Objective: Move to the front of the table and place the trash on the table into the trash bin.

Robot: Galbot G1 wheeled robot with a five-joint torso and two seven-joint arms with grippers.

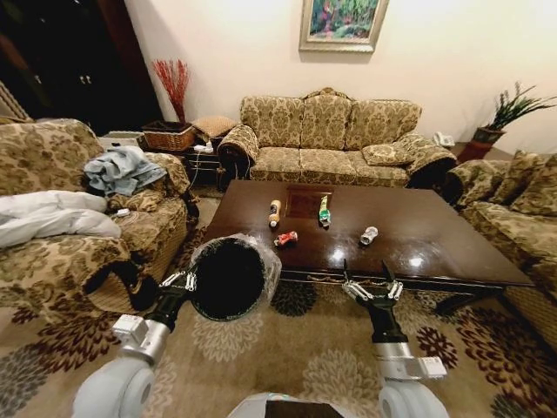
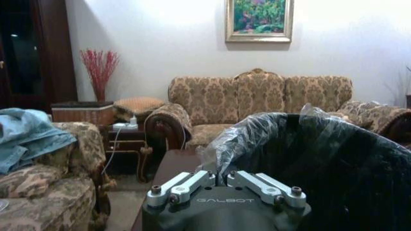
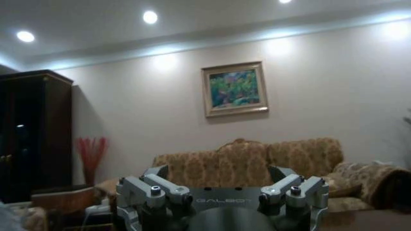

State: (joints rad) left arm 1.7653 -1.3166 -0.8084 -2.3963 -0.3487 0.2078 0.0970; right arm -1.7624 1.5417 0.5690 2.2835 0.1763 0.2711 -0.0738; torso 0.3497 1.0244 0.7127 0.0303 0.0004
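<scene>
Table (image 1: 418, 235) trash (image 1: 285, 238) beyond open right gripper (image 1: 369, 277), seemingly

We face a cream wall (image 1: 452, 61) hung with a gilt-framed painting (image 1: 343, 23) above a three-seat damask sofa (image 1: 326, 139), with matching sofas at our left (image 1: 61, 209) and right (image 1: 513, 205), the left one strewn with a blue garment (image 1: 122, 168) and white bedding (image 1: 48, 218). In the far left corner we see a dark wooden cabinet (image 2: 32, 53), red dried stems (image 1: 173, 83) over a woven basket (image 1: 170, 137), and a potted plant (image 1: 505, 113) at the far right. We stand on a tan carpet (image 1: 296, 348) patterned with dark red flowers, and recessed ceiling spotlights (image 3: 150, 17) light the room.
</scene>
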